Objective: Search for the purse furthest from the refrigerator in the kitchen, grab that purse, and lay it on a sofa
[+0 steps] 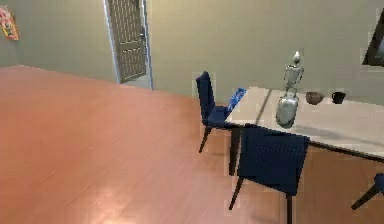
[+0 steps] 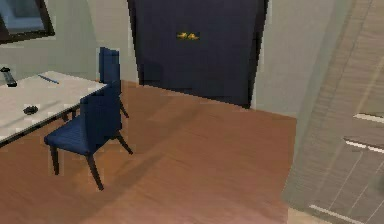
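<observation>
A pale-topped dining table [image 1: 340,125] stands at the forward view's right. On it sits a grey rounded thing [image 1: 287,108] with a tall slender silver object [image 1: 294,68] just behind it; its shape is too vague to name. A flat blue thing [image 1: 237,98] lies at the table's left end. A small dark bowl and a dark mug rest farther back. The same table [image 2: 40,100] reaches into the arm side view's left, with a small dark item [image 2: 31,110] on it.
Blue chairs [image 1: 272,158] [image 1: 212,100] stand around the table, two more [image 2: 88,125] [image 2: 110,70] in the arm side view. A panelled door [image 1: 128,40] is in the far wall, a dark double door [image 2: 195,50] ahead, a white panelled door [image 2: 345,130] at right. Wooden floor lies open at left.
</observation>
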